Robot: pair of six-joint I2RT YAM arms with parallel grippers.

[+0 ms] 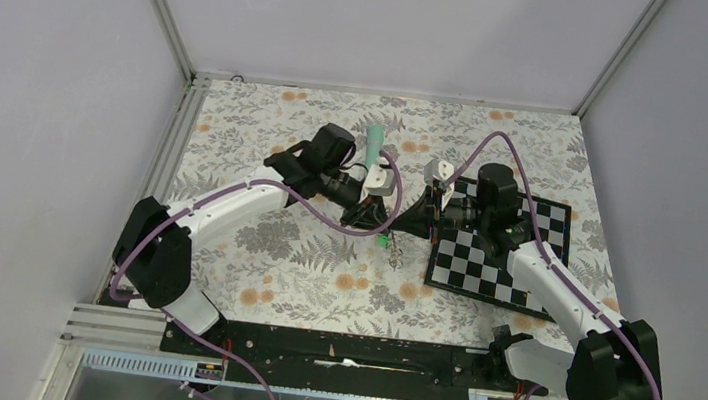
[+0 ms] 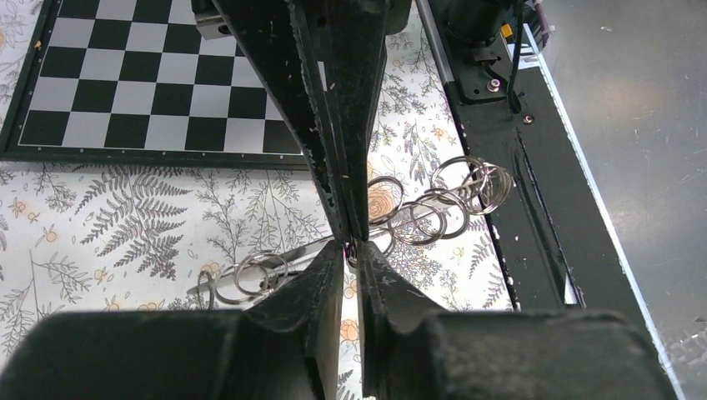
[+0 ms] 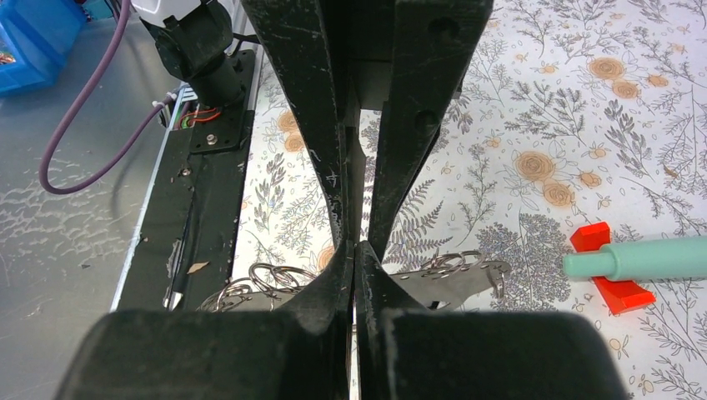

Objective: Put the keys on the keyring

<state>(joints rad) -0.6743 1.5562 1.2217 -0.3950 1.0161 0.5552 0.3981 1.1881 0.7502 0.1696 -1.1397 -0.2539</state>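
Right now your left fingers (image 2: 321,283) and right fingers (image 3: 329,283) meet tip to tip above the worktop (image 1: 302,265). Each pair is pressed together with barely a slit, and whatever they pinch is hidden at the tips. The keyring (image 3: 454,279) sits just beneath that meeting point, its long axis running crosswise to both pairs of fingers (flat grey strip out one side, loose wire rings out the other). Whether it hangs or rests, I cannot tell.

From above, the green-headed key (image 1: 381,240) shows just on the near side of the tips, closer to your left fingers. Its axis is too small to read, and the plain key is not findable.

Room is tight: the chessboard (image 1: 494,261) lies under the right fingers' arm, and the teal stick (image 1: 373,147) stands just beyond the left fingers.
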